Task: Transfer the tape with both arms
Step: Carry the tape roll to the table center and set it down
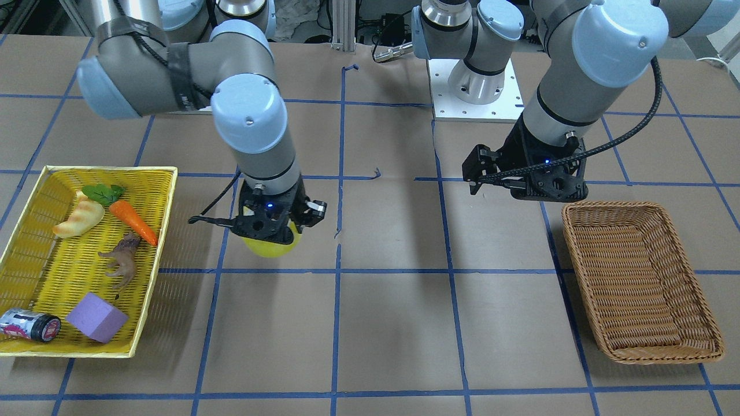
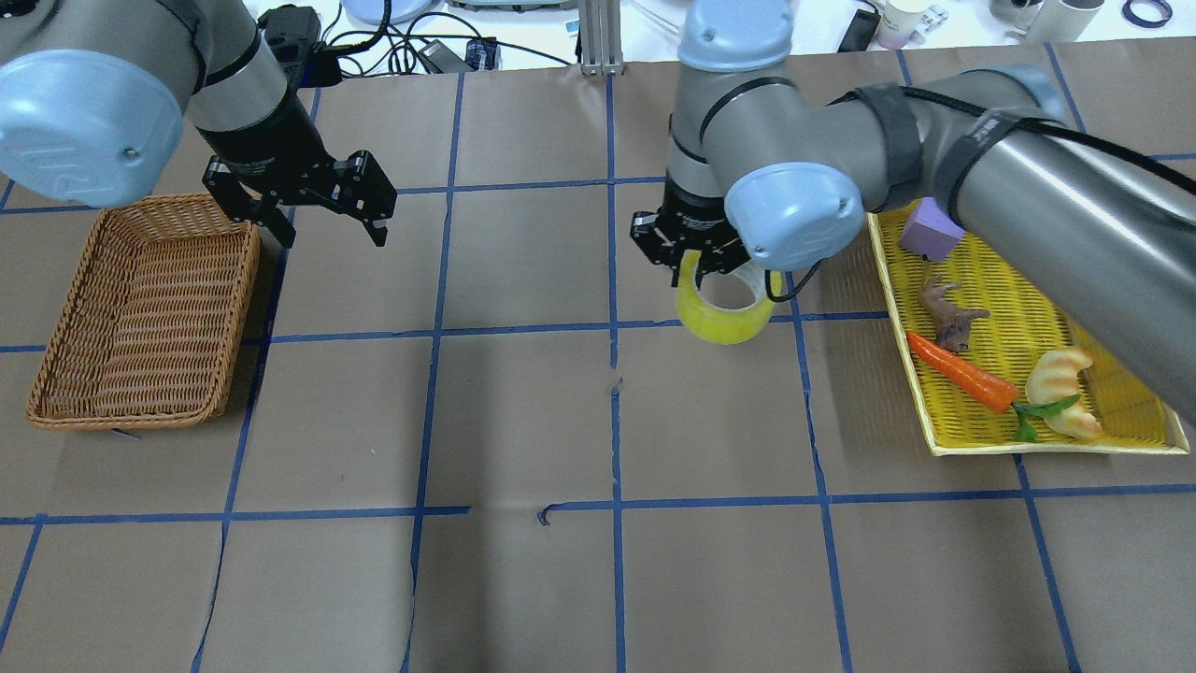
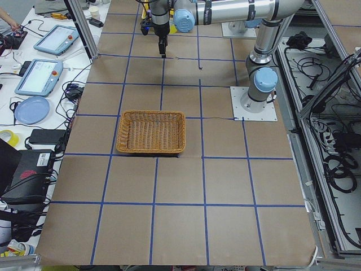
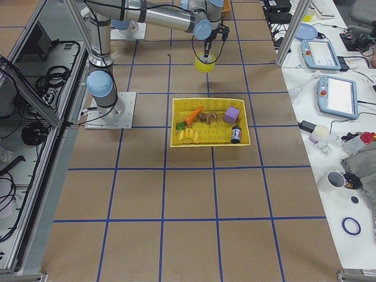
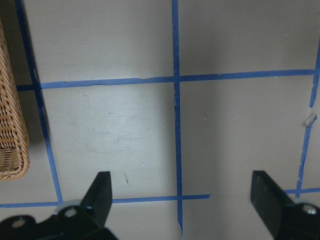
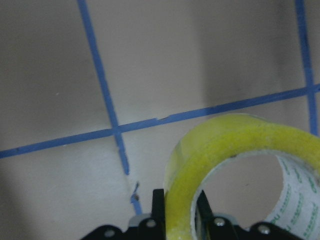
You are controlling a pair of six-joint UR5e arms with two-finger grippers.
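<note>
The tape (image 2: 719, 322), a fat yellow roll with a pale printed core, hangs from my right gripper (image 2: 699, 271), whose fingers are shut on the roll's wall. The roll is held above the table between the two baskets. It also shows in the front view (image 1: 272, 247) and fills the lower right part of the right wrist view (image 6: 230, 150). My left gripper (image 2: 329, 234) is open and empty. It hovers beside the wicker basket's far corner, apart from the tape. In the left wrist view its fingers (image 5: 100, 190) stand wide apart over bare paper.
An empty brown wicker basket (image 2: 140, 308) sits on my left. A yellow basket (image 2: 1028, 449) on my right holds a carrot (image 2: 962, 372), a croissant, a purple block (image 2: 930, 229), a brown toy figure and a dark-capped can (image 1: 32, 325). Blue tape lines grid the brown table.
</note>
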